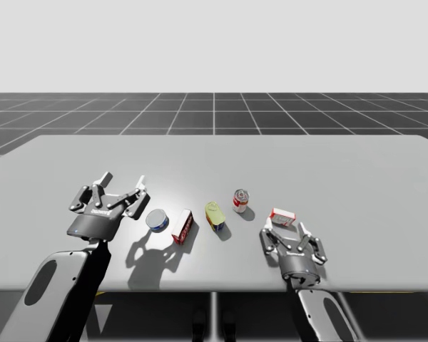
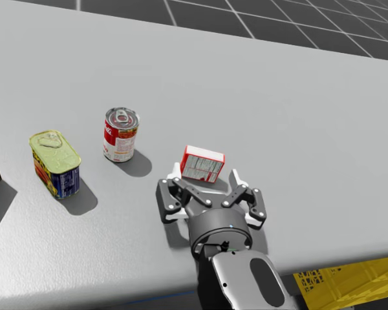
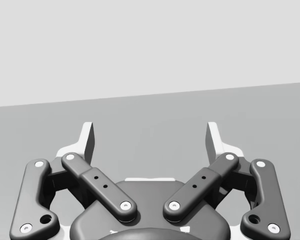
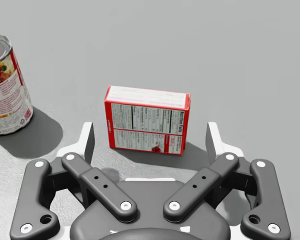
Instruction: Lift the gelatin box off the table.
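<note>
Spread fingers of my right gripper [image 4: 150, 136] leave a gap either side of the red gelatin box [image 4: 147, 120]. Bare table [image 4: 240, 60] lies at the box's 12 and 3 o'clock; 1 red-and-white can [image 4: 5, 90] stands at 10 o'clock, apart.

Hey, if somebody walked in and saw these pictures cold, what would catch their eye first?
Most likely the red and white box, standing on the grey table just ahead of my right gripper, whose open fingers flank it without touching. Next comes the line running from it toward my open left gripper: a red and white can, a yellow-topped tin, a darker red box and a blue can.
</note>
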`<state>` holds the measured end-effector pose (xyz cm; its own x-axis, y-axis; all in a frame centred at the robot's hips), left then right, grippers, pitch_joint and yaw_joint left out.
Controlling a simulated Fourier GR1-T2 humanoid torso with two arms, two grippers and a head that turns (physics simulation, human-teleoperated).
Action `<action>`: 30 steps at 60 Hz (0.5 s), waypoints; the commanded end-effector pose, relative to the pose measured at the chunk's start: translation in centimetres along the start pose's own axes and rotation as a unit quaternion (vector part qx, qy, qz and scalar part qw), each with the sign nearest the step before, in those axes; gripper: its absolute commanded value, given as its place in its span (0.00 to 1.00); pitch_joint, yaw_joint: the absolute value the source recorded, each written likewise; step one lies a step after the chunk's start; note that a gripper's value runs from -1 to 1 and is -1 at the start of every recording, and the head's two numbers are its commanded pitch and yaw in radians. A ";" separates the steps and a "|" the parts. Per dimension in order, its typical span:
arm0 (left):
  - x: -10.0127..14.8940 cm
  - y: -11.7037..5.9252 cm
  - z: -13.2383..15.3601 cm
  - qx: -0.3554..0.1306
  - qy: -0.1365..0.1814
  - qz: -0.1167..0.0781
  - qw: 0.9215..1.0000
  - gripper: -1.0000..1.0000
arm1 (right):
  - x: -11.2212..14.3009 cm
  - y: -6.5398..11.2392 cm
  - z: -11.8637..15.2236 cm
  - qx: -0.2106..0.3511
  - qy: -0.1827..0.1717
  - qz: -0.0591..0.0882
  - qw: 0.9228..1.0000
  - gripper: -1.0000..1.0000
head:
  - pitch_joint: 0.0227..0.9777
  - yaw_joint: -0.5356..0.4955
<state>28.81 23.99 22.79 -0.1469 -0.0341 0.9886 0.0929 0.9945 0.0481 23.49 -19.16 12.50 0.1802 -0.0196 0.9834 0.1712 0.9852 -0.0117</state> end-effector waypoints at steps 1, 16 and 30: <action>0.0 0.0 0.0 0.000 0.000 -0.001 1.000 0.00 | -0.7 0.2 -1.4 -0.018 0.011 0.006 1.000 0.00 | 0.85 0.17; -0.1 0.0 0.0 0.000 0.001 -0.001 1.000 0.00 | -1.2 0.5 -3.6 -0.034 0.025 0.018 0.999 0.00 | 0.85 0.17; -0.1 -0.1 0.0 -0.002 0.003 -0.001 1.000 0.00 | -1.3 0.7 -4.7 -0.039 0.033 0.026 0.998 0.00 | 0.85 0.17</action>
<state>28.83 23.96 22.72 -0.1425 -0.0359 0.9891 0.0946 0.9943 0.0497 27.29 -19.11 10.97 0.2300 0.0106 0.9731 0.2277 0.9716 -0.0644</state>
